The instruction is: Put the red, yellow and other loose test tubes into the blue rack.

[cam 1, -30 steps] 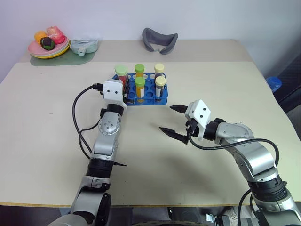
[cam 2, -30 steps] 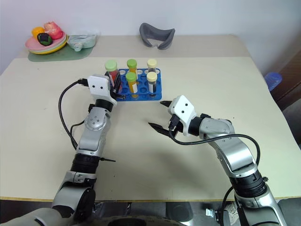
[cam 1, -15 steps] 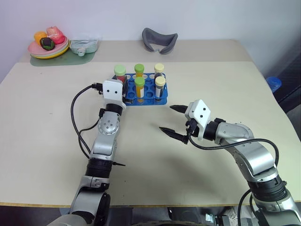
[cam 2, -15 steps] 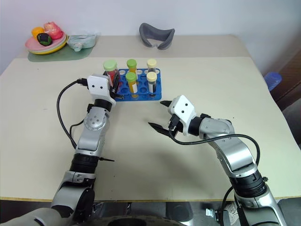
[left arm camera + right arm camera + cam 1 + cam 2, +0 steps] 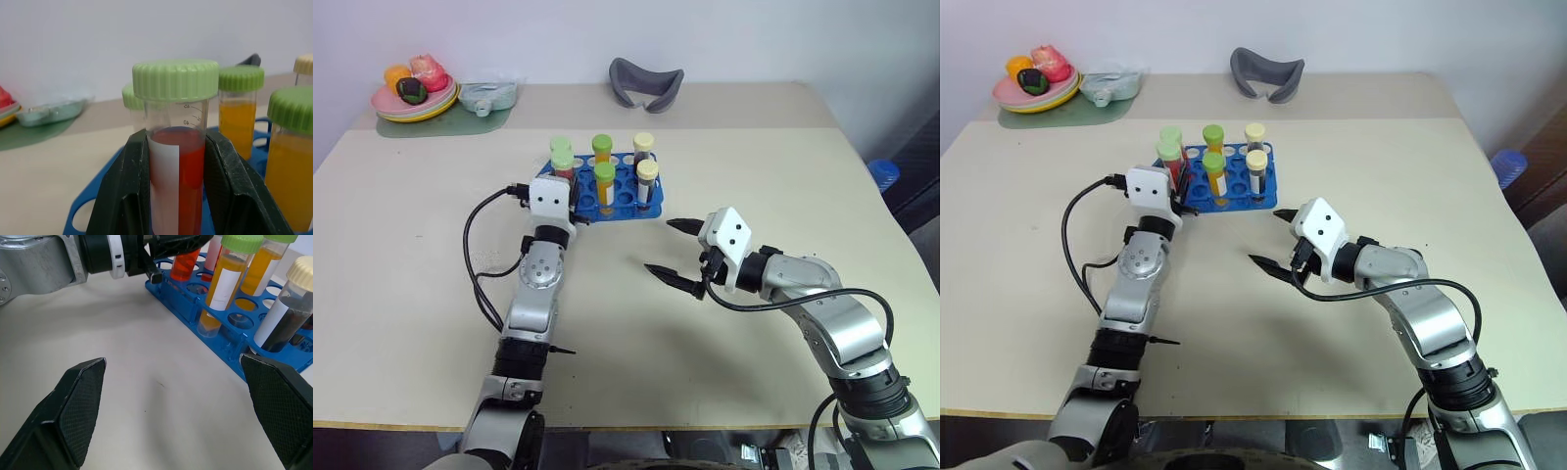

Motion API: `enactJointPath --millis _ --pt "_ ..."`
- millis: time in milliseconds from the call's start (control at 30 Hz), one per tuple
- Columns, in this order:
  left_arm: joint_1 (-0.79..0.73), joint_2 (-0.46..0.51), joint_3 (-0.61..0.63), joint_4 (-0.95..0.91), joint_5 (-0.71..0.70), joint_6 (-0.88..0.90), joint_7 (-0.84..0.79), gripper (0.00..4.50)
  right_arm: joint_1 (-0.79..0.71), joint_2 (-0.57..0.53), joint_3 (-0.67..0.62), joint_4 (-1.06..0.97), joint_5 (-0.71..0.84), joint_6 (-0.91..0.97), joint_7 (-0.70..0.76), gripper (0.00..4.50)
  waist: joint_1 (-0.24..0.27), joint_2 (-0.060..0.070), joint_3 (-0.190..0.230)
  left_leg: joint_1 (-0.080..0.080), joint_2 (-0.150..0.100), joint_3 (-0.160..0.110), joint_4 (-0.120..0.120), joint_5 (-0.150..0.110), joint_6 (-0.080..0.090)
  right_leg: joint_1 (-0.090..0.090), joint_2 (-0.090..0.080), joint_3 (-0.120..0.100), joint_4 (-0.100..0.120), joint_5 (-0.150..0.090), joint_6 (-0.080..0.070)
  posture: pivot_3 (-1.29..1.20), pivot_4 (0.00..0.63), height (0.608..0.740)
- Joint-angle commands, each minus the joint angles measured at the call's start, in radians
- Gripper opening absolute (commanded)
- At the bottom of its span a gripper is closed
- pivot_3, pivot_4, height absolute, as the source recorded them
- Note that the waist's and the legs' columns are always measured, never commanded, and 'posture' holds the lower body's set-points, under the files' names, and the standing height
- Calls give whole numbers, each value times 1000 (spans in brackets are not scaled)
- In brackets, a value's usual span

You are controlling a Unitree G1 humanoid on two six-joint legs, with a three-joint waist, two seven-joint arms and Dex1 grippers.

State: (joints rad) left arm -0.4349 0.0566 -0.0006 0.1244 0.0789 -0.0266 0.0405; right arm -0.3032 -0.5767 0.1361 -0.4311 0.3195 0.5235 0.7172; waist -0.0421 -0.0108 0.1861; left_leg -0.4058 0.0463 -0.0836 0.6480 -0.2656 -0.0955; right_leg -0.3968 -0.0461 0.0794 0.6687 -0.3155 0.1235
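Left gripper (image 5: 176, 196) clamped on upright red tube (image 5: 177, 161) at the blue rack's (image 5: 619, 204) near-left corner, five other tubes standing in rack, right gripper (image 5: 670, 249) wide apart over table (image 5: 411, 255).

Red test tube (image 5: 176, 161), pale-green cap, upright over the blue rack (image 5: 619, 196); five capped tubes stand in holes.

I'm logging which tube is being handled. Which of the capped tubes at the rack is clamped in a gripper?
The red tube with the pale-green cap, clamped by the left gripper at the blue rack; the others stand ungripped.
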Motion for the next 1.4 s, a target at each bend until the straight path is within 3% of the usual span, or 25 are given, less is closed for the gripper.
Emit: enactJointPath --millis 33,67,167,300,333,533,700,800,900,1100,1400 --pt "-4 -4 -1 -33 1 0 3 1125 -10 4 -10 -43 6 -9 -1 4500 0 0 0 0 0 0 0 0 0 0 0 0 0 0 0 0 150 740" --pt "-5 -5 0 -33 -3 0 0 1125 -10 4 -10 -43 6 -9 -1 4500 0 0 0 0 0 0 0 0 0 0 0 0 0 0 0 0 150 740" --pt "-8 -9 4 -32 -14 -2 -4 2227 -11 4 -10 -41 5 -11 0 4500 0 0 0 0 0 0 0 0 0 0 0 0 0 0 0 0 150 740" --pt "-9 -8 4 -35 -9 -7 -2 4305 -12 4 -11 -39 5 -14 1 4500 0 0 0 0 0 0 0 0 0 0 0 0 0 0 0 0 150 740" --pt "-8 -5 8 -43 -11 -6 -3 4409 -12 3 -12 -37 4 -16 2 4500 0 0 0 0 0 0 0 0 0 0 0 0 0 0 0 0 150 740" --pt "66 89 39 -261 -87 58 -136 4409 -8 -38 -80 -21 23 -17 22 4500 -3 0 0 0 0 0 0 0 0 0 0 0 0 0 0 0 150 740" --pt "216 311 142 -483 -304 255 -394 4409 59 -121 -252 22 81 -11 62 4500 0 0 0 0 0 0 -1 0 0 0 0 0 0 0 0 0 150 740" --pt "338 452 257 -503 -410 341 -521 4409 104 -171 -341 72 86 -22 78 4500 -3 1 0 1 1 0 -1 -1 1 1 0 0 -1 0 0 0 150 740" --pt "466 552 356 -457 -431 338 -610 4409 143 -203 -409 134 91 -33 95 4500 -3 1 0 2 1 1 -2 -1 2 1 0 0 -1 0 0 0 150 740" --pt "601 601 441 -457 -432 317 -654 4409 173 -252 -464 250 84 -91 149 4500 1 1 1 3 1 1 -2 -1 2 4 0 0 -3 0 -1 0 150 740" --pt "605 610 498 -438 -427 314 -648 4409 159 -224 -420 264 71 -109 132 4500 -3 1 1 4 1 1 -2 -1 2 4 1 0 -2 0 -1 0 150 740"
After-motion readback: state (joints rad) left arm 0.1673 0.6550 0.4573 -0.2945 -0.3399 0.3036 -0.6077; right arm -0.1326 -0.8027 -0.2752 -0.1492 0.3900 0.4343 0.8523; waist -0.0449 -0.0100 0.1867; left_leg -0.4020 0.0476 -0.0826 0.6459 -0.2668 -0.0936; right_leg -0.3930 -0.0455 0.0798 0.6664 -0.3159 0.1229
